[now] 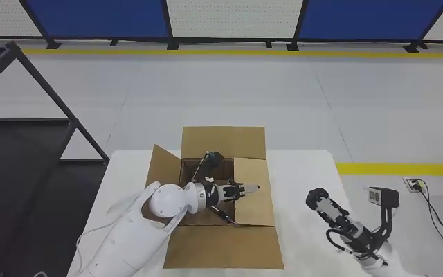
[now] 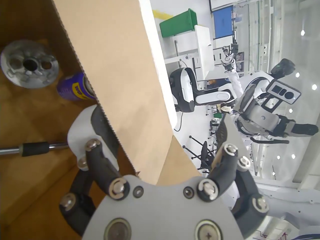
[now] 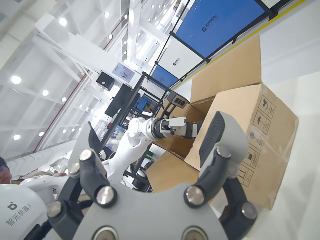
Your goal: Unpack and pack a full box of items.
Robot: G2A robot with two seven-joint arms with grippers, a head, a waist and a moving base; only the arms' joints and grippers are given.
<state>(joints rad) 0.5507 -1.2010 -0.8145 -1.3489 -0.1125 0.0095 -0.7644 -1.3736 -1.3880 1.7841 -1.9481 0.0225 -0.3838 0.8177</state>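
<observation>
The left gripper (image 2: pixel 155 116) stands spread wide astride the right-hand flap of the open brown cardboard box (image 1: pixel 223 142). One white-padded finger (image 2: pixel 82 128) is inside and the other outside. The corrugated flap (image 2: pixel 112 58) between them blocks much of the interior from the left wrist view.

The right gripper (image 3: pixel 153 123) hangs with its fingers wide apart over the right part of the white table (image 1: pixel 304 166), well apart from the box.

On the box floor lies a thin steel rod with a black sleeve (image 2: pixel 32 148), just beside the inner finger. Farther in is a blue spray can with yellow lettering (image 2: pixel 71 89), partly hidden by the flap. Beyond it is a grey round metal disc with holes (image 2: pixel 28 63). Above the box sits a dark object (image 1: pixel 213 159), the left arm's wrist camera.

Down the box's outer side run black handling pictograms (image 3: pixel 262 119). The box sits mid-table with three flaps open and the right one folded in.

Beyond it are a pale grey floor (image 1: pixel 277 90) and yellow floor lines (image 1: pixel 387 168). A black metal frame (image 1: pixel 41 90) stands at the left. At the back are blue and white perforated partition panels (image 1: pixel 228 17), some with a dark logo.
</observation>
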